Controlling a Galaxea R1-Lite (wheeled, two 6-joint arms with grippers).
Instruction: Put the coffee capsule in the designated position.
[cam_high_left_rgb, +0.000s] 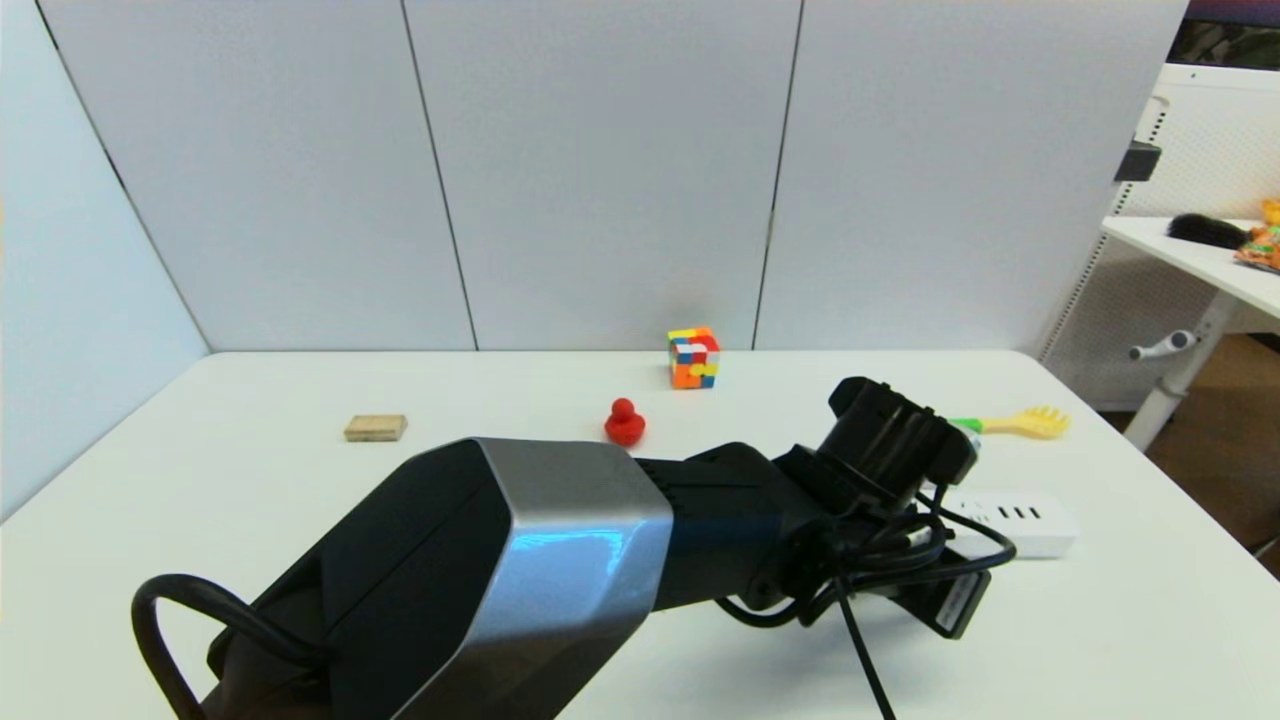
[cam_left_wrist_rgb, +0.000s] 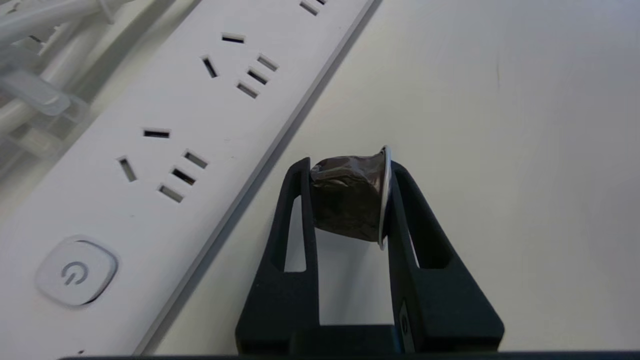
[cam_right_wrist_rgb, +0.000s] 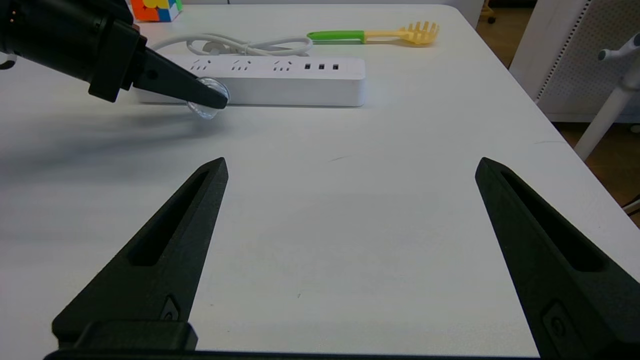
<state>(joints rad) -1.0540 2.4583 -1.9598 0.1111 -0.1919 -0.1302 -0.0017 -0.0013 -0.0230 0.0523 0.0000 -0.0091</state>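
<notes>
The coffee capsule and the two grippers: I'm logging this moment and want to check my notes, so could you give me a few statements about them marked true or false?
1. The left gripper is shut on the coffee capsule. True.
2. The capsule rests on top of the power strip. False: it is held between the fingers beside the strip, over the bare white table.
3. The right gripper is open and holds nothing. True.
4. The capsule's foil face lies against one finger. True.
5. The red duck is in the right gripper. False: it stands on the table, apart from both grippers.
</notes>
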